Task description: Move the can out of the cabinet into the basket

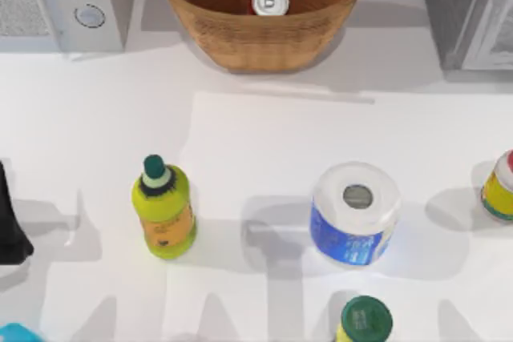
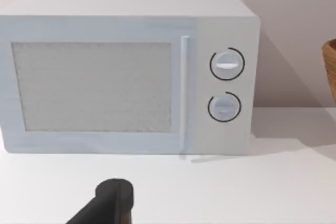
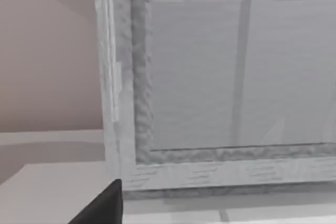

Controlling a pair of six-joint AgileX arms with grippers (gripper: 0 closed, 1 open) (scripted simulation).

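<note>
The can (image 1: pixel 270 0) stands upright inside the basket (image 1: pixel 240 46), its silver pull-tab top facing up. The woven basket sits at the back middle of the table, and its edge (image 2: pixel 331 69) also appears in the left wrist view. The grey cabinet (image 1: pixel 465 6) stands at the back right; its paler framed door panel (image 3: pixel 210 77) is close up in the right wrist view. My left gripper (image 1: pixel 10 222) is parked at the table's left edge, and a dark part of it (image 2: pixel 113 200) points toward the white appliance. A dark part of my right gripper (image 3: pixel 102 205) sits just in front of the cabinet.
A white appliance with two knobs (image 1: pixel 64 2) stands at the back left. In front are a yellow-green bottle (image 1: pixel 164 210), a toilet roll (image 1: pixel 355 212), a green-lidded jar (image 1: pixel 365 319), a colourful container (image 1: pixel 501 186) at the right edge and a blue object (image 1: pixel 16 332).
</note>
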